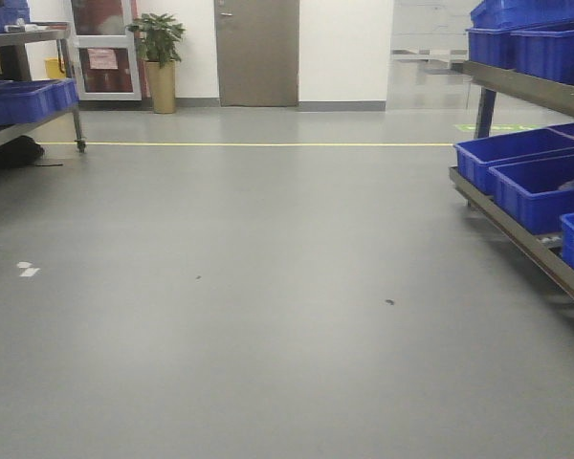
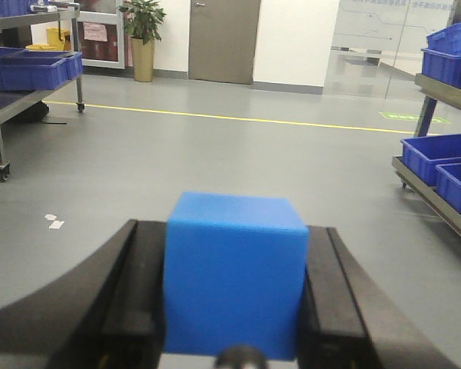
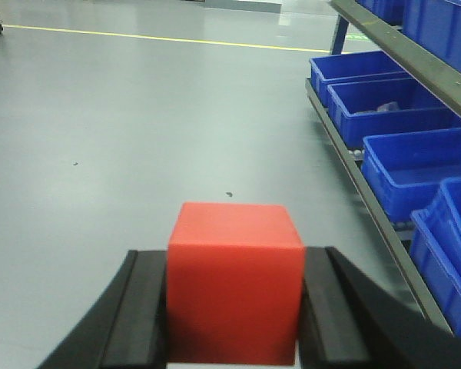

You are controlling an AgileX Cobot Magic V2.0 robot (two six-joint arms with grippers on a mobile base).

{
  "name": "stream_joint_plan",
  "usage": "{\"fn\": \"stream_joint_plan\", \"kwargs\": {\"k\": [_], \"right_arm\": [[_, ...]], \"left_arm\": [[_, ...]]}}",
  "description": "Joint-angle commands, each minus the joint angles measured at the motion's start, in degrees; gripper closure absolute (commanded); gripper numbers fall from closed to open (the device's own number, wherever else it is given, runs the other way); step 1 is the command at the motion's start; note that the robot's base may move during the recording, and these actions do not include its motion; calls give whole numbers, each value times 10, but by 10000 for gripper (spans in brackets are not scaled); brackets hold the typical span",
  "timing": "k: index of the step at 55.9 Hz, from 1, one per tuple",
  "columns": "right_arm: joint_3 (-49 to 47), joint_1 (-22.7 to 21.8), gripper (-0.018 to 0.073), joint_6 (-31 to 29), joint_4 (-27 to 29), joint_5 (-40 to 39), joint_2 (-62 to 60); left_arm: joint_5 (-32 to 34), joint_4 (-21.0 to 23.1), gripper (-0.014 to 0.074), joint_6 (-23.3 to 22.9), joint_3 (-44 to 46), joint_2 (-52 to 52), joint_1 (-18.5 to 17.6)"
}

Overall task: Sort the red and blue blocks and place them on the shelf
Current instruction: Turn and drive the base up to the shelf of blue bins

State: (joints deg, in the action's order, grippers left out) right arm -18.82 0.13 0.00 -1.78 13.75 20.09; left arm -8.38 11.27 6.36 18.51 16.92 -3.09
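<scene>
Left gripper (image 2: 232, 257): clamped on the blue block (image 2: 234, 277), one black finger (image 2: 134, 296) pressed flat to each side face. The block is a plain matte cube, bright blue, edges crisp, top face lighter than the front, and it fills the whole gap between the pads. Right gripper (image 3: 234, 265): same grip on the red block (image 3: 234, 280), a matching cube in bright orange-red, seated square between the fingers with both pads touching it. Both blocks are held in the air; neither is on the shelf (image 3: 415, 65). Beyond the fingertips of both grippers lies a smooth grey floor (image 1: 268, 287), faintly glossy, with a few dark specks and some white scraps (image 1: 26, 269). Right of the right gripper's fingers, the steel shelf runs away in tiers, its lower level lined with large blue tubs (image 3: 415, 165). Left of the left gripper's fingers and farther off stands a wheeled cart (image 2: 0, 92) carrying more blue tubs. Well ahead, a yellow line (image 1: 249, 144) crosses the floor; past it are a grey door (image 1: 257, 53) in a white wall and a potted plant (image 1: 159, 57).
</scene>
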Motion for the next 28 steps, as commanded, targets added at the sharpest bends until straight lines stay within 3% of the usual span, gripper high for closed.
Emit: {"fn": "stream_joint_plan", "kwargs": {"k": [1,28], "right_arm": [[-15,-4,176,0,-4,-51,3],[-15,-4,176,0,-4,-51,4]], "left_arm": [[50,6,362,-4,16,5,0],[50,6,362,-4,16,5,0]]}}
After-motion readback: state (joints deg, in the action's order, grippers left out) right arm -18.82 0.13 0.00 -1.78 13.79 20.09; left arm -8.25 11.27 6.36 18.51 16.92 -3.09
